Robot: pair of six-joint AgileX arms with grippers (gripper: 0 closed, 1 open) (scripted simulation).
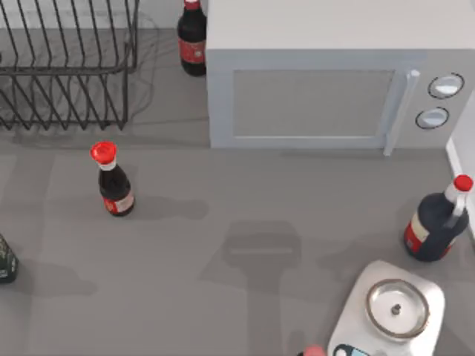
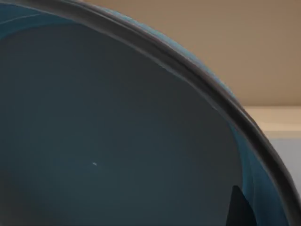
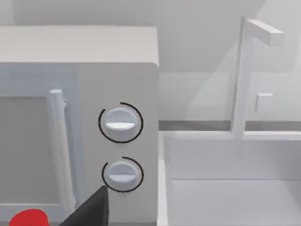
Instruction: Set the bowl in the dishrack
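bowl (image 2: 117,141) at left wrist, dishrack (image 1: 67,67) top-left

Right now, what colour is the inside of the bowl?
Glossy blue. The bowl shows best in the left wrist view, its darker rim arcing above the blue inside.

Glossy blue bowl (image 2: 117,132) — dishrack (image 1: 67,67) top-left, empty.

The top view looks down at a slant on the surface (image 1: 223,222). The left wrist view sits tight against the bowl (image 2: 117,141). The right wrist view faces the microwave (image 3: 117,70) closely, shared with the top view.
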